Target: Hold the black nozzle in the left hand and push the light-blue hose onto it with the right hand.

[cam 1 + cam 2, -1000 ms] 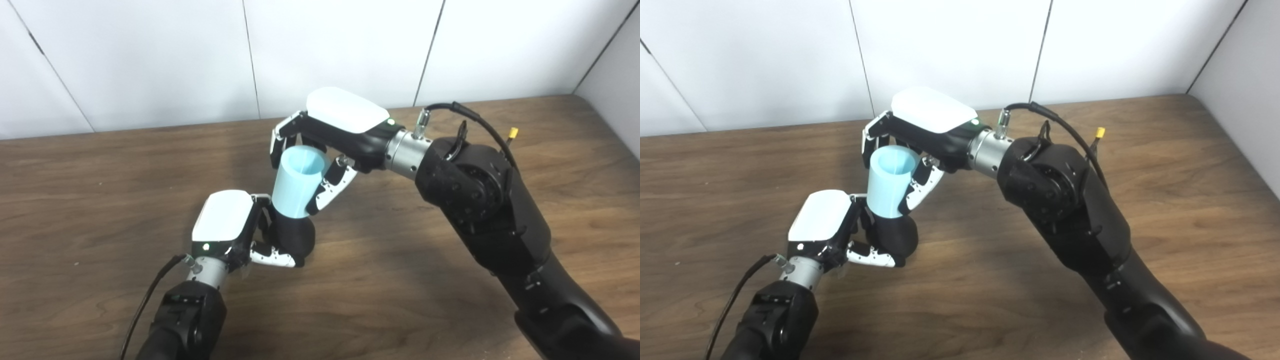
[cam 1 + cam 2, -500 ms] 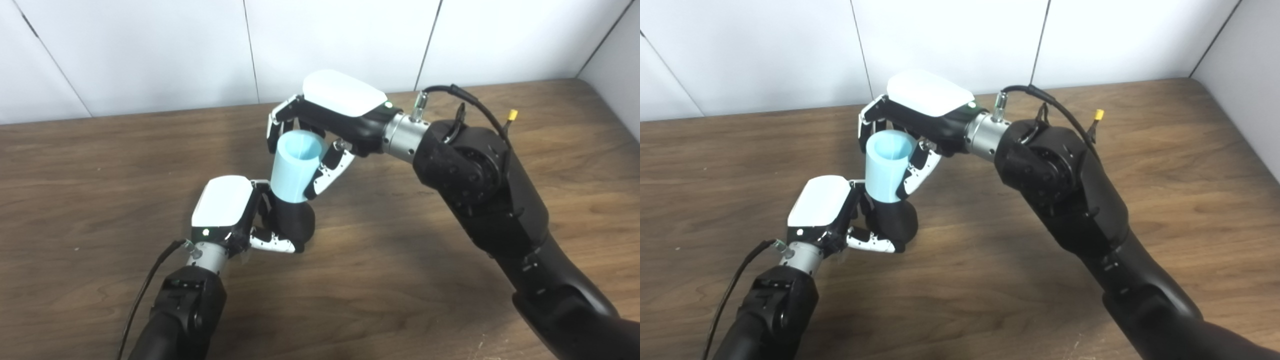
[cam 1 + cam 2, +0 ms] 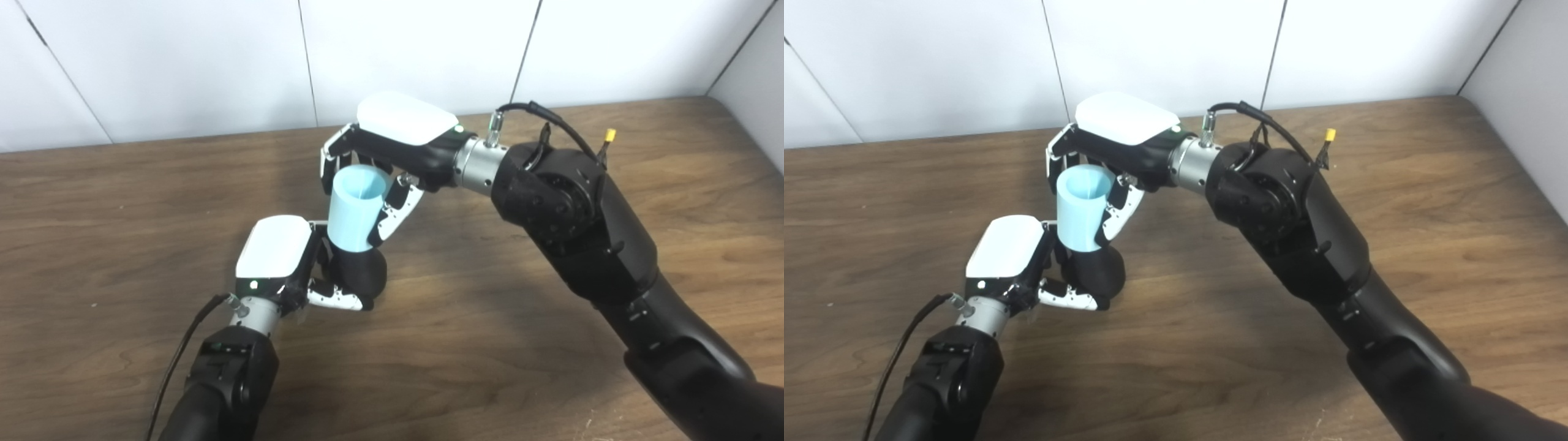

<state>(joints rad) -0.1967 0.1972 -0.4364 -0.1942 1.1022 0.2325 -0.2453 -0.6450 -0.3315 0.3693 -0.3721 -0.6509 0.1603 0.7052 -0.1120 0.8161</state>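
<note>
The black nozzle [image 3: 361,273] stands on the wooden table [image 3: 122,202], with my left hand [image 3: 283,262] shut around its lower body from the left. A short light-blue hose [image 3: 354,210], a hollow tube with its open end up, sits on top of the nozzle, its lower end against the nozzle's top. My right hand [image 3: 392,147] comes in from the right and is shut on the hose, fingers behind it and thumb in front. The joint between hose and nozzle is partly hidden by fingers.
White wall panels [image 3: 184,61] rise behind the table's far edge, and a grey wall [image 3: 753,67] closes the right corner. My right forearm [image 3: 576,226] spans the table's right half, with a black cable [image 3: 551,122] looping off the wrist.
The camera tilted, shifting the whole picture up between the earliest frames and now. My right hand and the hose have moved slightly left, and the hose stands more upright over the nozzle.
</note>
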